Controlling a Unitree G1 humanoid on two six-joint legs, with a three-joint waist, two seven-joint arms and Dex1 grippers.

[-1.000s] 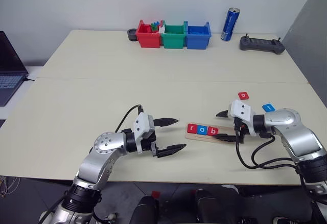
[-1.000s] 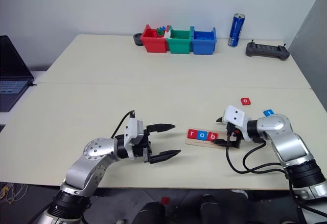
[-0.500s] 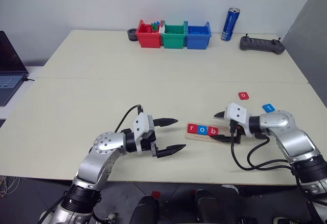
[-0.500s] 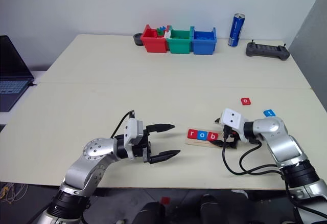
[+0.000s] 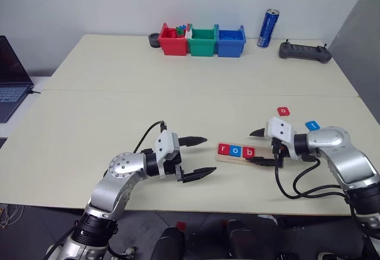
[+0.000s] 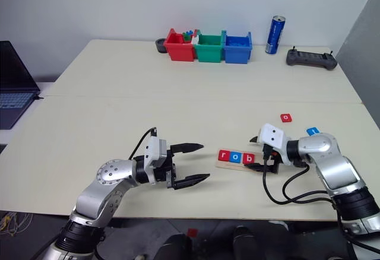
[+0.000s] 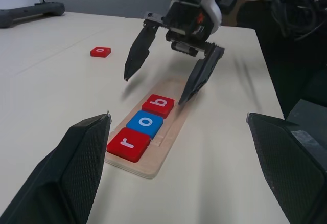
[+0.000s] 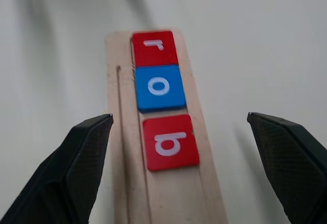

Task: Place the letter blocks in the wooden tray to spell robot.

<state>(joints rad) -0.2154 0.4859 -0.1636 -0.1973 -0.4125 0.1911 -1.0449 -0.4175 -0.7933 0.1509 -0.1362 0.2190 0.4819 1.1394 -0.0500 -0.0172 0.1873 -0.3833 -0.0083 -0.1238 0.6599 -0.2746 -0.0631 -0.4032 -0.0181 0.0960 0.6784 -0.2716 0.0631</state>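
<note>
1. Wooden tray (image 5: 238,155): lies near the table's front edge between the two arms; stiff, light, likely to slide if nudged.
2. Right gripper (image 5: 259,146): spread wide, empty, poised over the tray's bare end. Left gripper (image 5: 196,156): spread, empty, beside the tray.
3. Letter blocks: r (image 7: 129,143), o (image 7: 148,124), b (image 7: 158,105) seated in the tray. Loose red tile (image 5: 284,111) and blue tile (image 5: 312,125): thin, rigid, probably slick; pinch across opposite edges.
</note>
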